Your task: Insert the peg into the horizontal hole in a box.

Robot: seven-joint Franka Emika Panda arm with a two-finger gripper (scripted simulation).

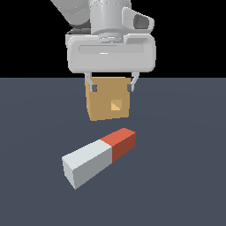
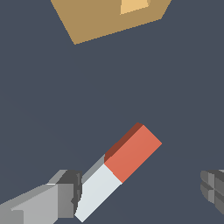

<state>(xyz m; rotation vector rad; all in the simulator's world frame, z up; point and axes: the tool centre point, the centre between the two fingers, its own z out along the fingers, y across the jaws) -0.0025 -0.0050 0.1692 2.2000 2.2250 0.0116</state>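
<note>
The peg [image 1: 99, 156] lies flat on the dark floor, a pale grey-white bar whose shorter red end points towards the box [image 1: 109, 103]. The tan-orange box stands behind it, and the hole [image 1: 115, 105] shows as a small square opening in its facing side. My gripper [image 1: 111, 86] hangs open well above the floor, its fingertips showing in front of the box's top edge, with nothing held. In the wrist view the peg [image 2: 120, 168] lies below the open gripper [image 2: 140, 192], its white end close to one finger [image 2: 65, 194]. The box [image 2: 109, 17] and the hole [image 2: 133, 6] are cut off at the frame edge.
A flat dark grey-blue floor [image 1: 185, 176] surrounds the peg and box. The arm's pale grey hand body [image 1: 110, 50] fills the upper middle of the exterior view.
</note>
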